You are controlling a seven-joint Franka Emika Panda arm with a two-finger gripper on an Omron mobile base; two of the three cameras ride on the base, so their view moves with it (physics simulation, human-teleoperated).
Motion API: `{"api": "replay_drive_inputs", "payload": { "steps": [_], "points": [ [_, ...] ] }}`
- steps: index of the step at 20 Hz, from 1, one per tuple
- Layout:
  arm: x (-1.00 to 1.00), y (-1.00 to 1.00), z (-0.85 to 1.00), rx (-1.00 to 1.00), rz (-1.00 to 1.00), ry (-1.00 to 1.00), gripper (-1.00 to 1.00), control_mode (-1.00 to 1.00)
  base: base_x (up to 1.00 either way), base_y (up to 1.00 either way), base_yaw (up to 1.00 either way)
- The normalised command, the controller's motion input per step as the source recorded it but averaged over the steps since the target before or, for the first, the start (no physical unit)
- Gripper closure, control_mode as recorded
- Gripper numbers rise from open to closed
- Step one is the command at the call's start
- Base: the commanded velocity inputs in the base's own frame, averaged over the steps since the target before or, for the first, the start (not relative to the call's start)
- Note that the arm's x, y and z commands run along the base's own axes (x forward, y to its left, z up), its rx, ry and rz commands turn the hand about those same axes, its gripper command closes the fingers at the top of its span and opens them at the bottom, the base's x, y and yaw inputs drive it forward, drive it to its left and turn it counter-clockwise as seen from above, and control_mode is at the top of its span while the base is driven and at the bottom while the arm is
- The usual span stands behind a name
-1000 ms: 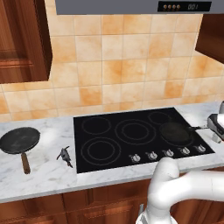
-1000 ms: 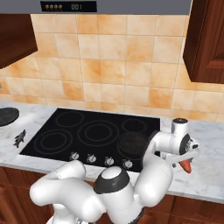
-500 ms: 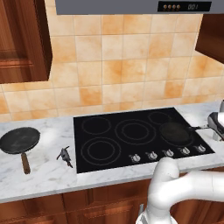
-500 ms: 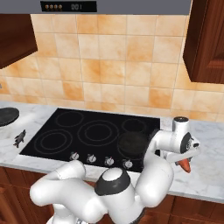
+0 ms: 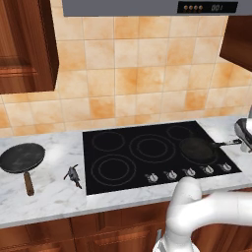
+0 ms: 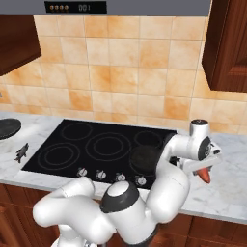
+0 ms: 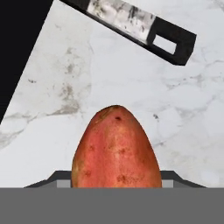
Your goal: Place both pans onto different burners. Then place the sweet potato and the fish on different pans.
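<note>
My gripper [image 6: 205,169] hangs over the marble counter just right of the cooktop, shut on the orange-red sweet potato [image 7: 115,146], whose tip [image 6: 207,175] pokes out below the fingers. The black pan with the thin dark handle [image 5: 198,149] sits on the right front burner; its handle [image 7: 140,25] crosses the top of the hand view. On the counter at the far left lies the wooden-handled pan [image 5: 22,158]. The small grey fish [image 5: 74,173] rests between that pan and the cooktop.
The glossy black cooktop [image 5: 165,166] has several free ring burners and a row of silver knobs [image 5: 189,172] along its front. Dark wood cabinets [image 6: 226,43] hang at both upper sides. Bare marble counter [image 7: 131,78] lies under the hand.
The jaws have closed onto the sweet potato since a second ago. The arm has risen a little; pans and fish lie where they were.
</note>
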Motion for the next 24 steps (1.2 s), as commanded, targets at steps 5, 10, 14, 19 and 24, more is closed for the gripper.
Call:
{"api": "replay_drive_inputs", "payload": {
  "steps": [5, 10, 14, 19, 24],
  "points": [
    [-0.02, 0.29, 0.33, 0.00, 0.01, 0.00, 1.00, -1.00, 0.00, 0.00, 0.00],
    [-0.13, 0.43, 0.23, 0.00, 0.04, 0.00, 1.00, -1.00, 0.00, 0.00, 0.00],
    [-0.19, 0.43, 0.20, 0.00, 0.06, 0.00, 1.00, -1.00, 0.00, 0.00, 0.00],
    [-0.10, 0.35, 0.23, 0.00, 0.06, 0.00, 1.00, -1.00, 0.00, 0.00, 0.00],
    [0.00, 0.39, 0.29, 0.05, 0.06, 0.00, 1.00, -1.00, 0.00, 0.00, 0.00]
  ]
}}
